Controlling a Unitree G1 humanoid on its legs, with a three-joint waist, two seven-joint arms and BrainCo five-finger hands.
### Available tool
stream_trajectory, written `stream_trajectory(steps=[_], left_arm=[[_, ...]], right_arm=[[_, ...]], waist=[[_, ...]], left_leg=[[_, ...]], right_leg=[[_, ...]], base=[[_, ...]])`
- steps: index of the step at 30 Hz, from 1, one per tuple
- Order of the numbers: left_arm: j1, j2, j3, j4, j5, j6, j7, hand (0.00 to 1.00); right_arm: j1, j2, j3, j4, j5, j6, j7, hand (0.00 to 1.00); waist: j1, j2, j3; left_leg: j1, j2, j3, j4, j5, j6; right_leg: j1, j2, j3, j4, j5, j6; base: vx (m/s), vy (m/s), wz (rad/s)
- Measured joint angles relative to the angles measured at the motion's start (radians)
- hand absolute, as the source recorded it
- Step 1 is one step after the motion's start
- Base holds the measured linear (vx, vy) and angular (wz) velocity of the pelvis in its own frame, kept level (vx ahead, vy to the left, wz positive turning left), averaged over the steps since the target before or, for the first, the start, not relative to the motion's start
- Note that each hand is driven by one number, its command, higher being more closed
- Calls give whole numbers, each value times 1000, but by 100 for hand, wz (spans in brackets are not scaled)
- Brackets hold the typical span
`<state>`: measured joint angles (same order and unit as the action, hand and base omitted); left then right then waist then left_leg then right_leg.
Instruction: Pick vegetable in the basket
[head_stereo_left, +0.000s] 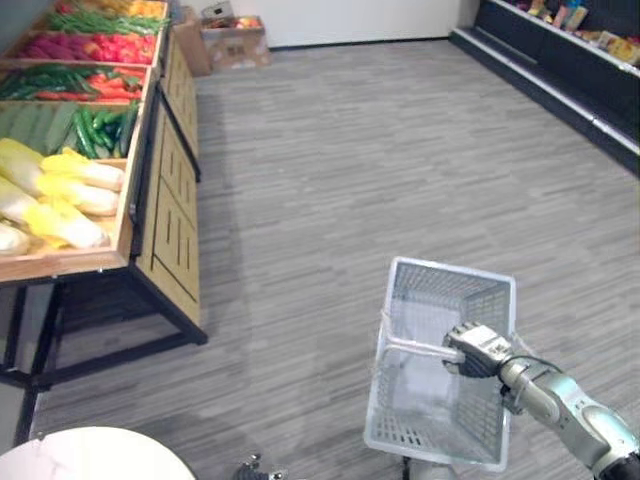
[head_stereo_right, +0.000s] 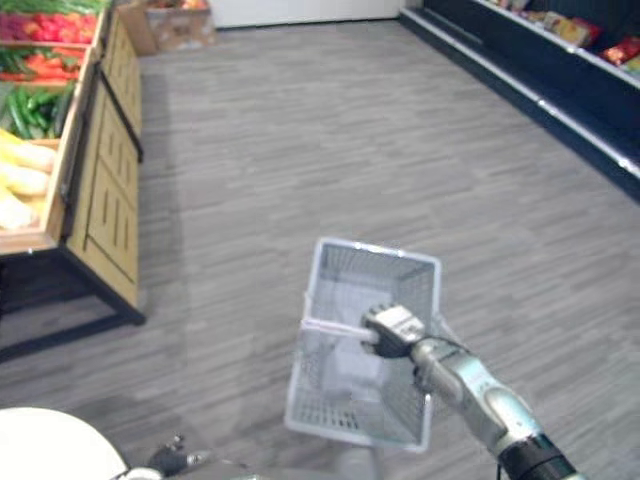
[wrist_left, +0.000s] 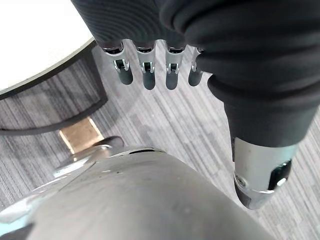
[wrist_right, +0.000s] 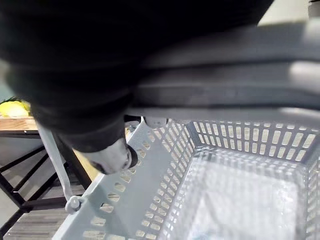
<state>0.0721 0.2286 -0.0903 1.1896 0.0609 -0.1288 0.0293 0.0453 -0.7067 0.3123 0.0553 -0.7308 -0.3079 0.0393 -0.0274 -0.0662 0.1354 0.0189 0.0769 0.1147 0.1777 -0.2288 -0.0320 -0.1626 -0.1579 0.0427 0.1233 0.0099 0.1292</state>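
**Basket** (head_stereo_left: 455, 269): pale grey plastic mesh, near right of the floor, carried by its handle (head_stereo_left: 415, 345). Contents nil, per right wrist view.

**Right hand** (head_stereo_left: 478, 350): fingers curled tight round the handle, taking the basket's weight.

**Left hand** (wrist_left: 149, 75): fingers straight and hanging loose, nothing in them. Low down by a white round table (head_stereo_left: 90, 455), near left.

**Vegetables**: all on a wooden stand (head_stereo_left: 165, 230), far left, well apart from the basket.
- Near end: pale yellow cabbages (head_stereo_left: 60, 195).
- Next back: cucumbers (head_stereo_left: 100, 130).
- Further back: red peppers (head_stereo_left: 95, 48).

**Misc.**: cardboard boxes (head_stereo_left: 232, 40) at far wall; dark shelves (head_stereo_left: 560, 60) far right.

**Step in hand**: approach w/ basket; no veg picked yet, so task looks barely begun.

**Next move, prob.**: turn left and close on the stand. Bring the free left hand over the nearest veg, likely a cabbage, and grip it. Keep the basket level beside the stand for the drop.
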Motion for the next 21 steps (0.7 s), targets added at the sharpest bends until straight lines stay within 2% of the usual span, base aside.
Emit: stream_trajectory(steps=[6,11,14,16,18,19,20,21], left_arm=[[20,-29,49,1,0,2,0,0],[37,-36,58,1,0,3,-5,0],[38,-40,59,-4,1,2,-5,0],[40,-38,60,-14,0,1,-4,0],[40,-40,72,-17,-1,-1,0,0],[40,-46,80,-19,-1,-3,1,0],[39,-64,86,-38,-1,-4,4,0],[41,-72,96,-43,-4,-2,8,0]], right_arm=[[18,27,-81,90,11,11,1,100],[48,40,-115,130,33,15,0,100],[58,55,-128,161,34,16,-1,100],[61,80,-140,182,34,17,-4,100],[62,88,-142,195,34,18,-9,100],[62,84,-144,195,34,18,-10,100],[65,81,-148,200,34,19,-11,100],[77,83,-145,206,34,19,-11,100]], waist=[[11,25,-26],[5,41,-54],[10,45,-56],[10,46,-55],[15,49,-42],[19,60,-33],[33,68,-9],[55,78,-7]], left_leg=[[1,4,-46,-9,13,2],[7,8,-74,-24,38,-35],[16,13,-87,-3,44,-43],[-27,11,-108,90,43,-45],[-124,14,-144,347,43,-45],[-152,20,-155,422,44,-44],[-186,32,-160,547,73,-51],[-215,38,-148,604,162,-48]], right_leg=[[67,-4,-53,-98,46,28],[106,-4,-95,-138,47,29],[137,-2,-120,-135,43,23],[140,-7,-142,-97,20,6],[167,-14,-174,-22,-72,-22],[177,-9,-182,-3,-97,-22],[191,6,-190,30,-131,-21],[227,7,-193,5,-142,-30]], base=[[105,11,25],[127,-11,16],[60,-22,20],[-5,-21,36],[-23,-53,49],[-81,-55,35],[-104,-62,18],[-76,-77,12]])
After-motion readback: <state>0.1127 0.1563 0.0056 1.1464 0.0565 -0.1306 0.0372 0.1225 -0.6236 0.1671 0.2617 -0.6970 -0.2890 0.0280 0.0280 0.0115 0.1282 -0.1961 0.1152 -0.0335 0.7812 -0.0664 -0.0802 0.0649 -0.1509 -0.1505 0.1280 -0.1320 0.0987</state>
